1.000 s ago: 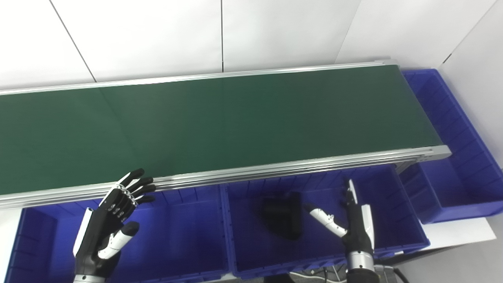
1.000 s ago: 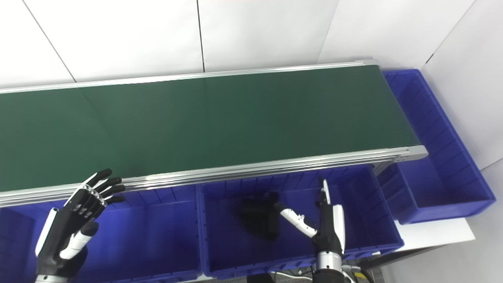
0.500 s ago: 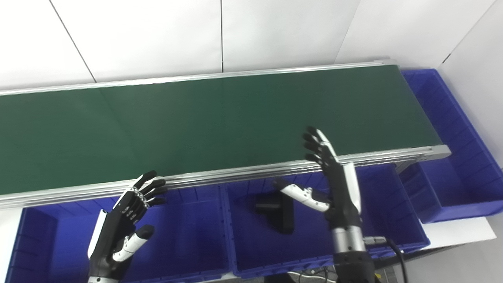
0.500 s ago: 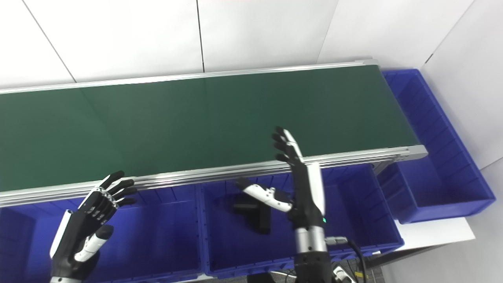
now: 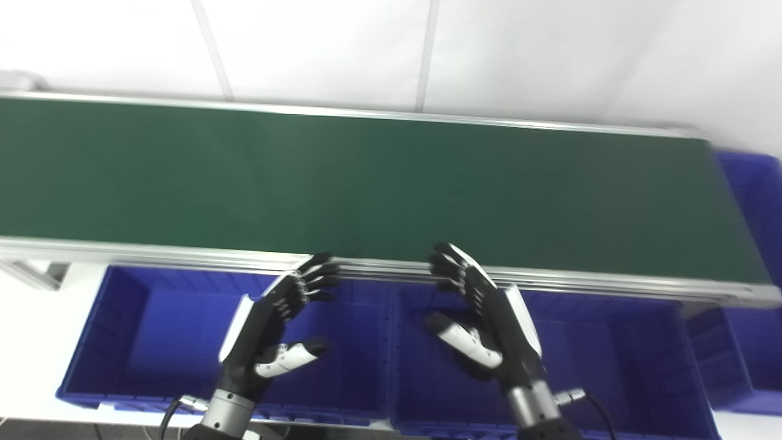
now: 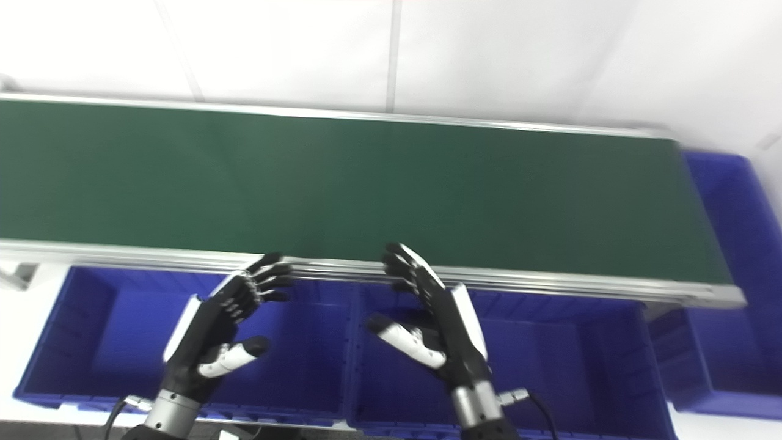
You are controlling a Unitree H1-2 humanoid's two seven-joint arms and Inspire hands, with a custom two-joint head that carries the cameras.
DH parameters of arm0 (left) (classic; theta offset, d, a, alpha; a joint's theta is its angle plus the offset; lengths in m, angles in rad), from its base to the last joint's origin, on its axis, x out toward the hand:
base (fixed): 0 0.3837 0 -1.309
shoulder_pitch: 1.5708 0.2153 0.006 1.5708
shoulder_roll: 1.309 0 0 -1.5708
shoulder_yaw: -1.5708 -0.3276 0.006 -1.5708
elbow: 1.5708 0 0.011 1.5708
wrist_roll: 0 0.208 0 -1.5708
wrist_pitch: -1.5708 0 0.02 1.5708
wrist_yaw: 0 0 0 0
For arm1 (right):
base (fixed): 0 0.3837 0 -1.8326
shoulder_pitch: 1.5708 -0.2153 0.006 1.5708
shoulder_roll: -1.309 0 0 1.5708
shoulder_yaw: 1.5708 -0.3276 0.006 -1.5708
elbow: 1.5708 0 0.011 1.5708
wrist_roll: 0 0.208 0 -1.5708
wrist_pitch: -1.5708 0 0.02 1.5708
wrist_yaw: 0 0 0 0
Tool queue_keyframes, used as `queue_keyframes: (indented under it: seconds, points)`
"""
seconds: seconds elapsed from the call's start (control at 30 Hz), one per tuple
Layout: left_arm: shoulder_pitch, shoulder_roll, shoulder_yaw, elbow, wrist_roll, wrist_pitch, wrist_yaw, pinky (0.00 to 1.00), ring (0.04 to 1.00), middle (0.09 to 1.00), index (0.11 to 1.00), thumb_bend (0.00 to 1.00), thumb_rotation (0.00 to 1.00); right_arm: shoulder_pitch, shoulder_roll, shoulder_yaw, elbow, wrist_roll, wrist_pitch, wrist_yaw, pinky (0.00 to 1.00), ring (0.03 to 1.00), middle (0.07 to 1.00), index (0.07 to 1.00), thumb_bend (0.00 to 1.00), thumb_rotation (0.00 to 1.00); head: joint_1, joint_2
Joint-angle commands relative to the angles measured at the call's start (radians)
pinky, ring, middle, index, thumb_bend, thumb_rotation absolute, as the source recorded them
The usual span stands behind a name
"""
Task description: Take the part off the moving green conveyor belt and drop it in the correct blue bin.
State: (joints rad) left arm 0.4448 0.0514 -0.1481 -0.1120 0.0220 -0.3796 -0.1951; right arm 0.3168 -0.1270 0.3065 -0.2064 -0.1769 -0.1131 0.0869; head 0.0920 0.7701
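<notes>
The green conveyor belt (image 5: 391,177) runs across the view with no part on it. My left hand (image 5: 269,324) is open, fingers spread, above the right end of the left blue bin (image 5: 140,324), its fingertips near the belt's front rail. My right hand (image 5: 489,318) is open too, held over the left end of the middle blue bin (image 5: 611,366), fingertips at the rail. Neither hand holds anything. The black part seen earlier in the middle bin is hidden behind my right hand.
A third blue bin (image 6: 733,201) stands past the belt's right end. The aluminium front rail (image 5: 580,282) overhangs the bins' far edge. A white wall rises behind the belt. Cables (image 5: 580,400) trail from my right wrist.
The whole picture has swung right, so the camera moved. My right hand rose from in front of the rail up to it and now covers the black part. Both hands stay open.
</notes>
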Motion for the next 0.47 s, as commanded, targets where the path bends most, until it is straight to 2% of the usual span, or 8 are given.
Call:
queue_keyframes:
  seconds: [0.0,0.2,0.43]
  points:
    - [-0.005,-0.009,-0.011,-0.011,0.022,-0.042,0.015,0.71,0.782,0.821,0.854,0.84,0.63,0.001,-0.01,-0.01,-0.01,0.034,-0.09,0.015,0.72,0.801,0.82,0.866,0.72,0.67,0.012,-0.006]
    - [-0.011,-0.011,-0.029,-0.011,0.048,-0.026,0.02,0.73,0.8,0.841,0.874,0.84,0.64,0.013,-0.035,-0.028,0.01,0.05,-0.141,0.027,0.72,0.807,0.827,0.871,0.71,0.69,0.03,-0.013]
    - [-0.011,-0.008,-0.039,-0.013,0.052,-0.019,0.03,0.74,0.811,0.853,0.884,0.84,0.64,0.018,-0.042,-0.04,0.026,0.049,-0.16,0.034,0.76,0.835,0.855,0.892,0.73,0.7,0.018,-0.02]
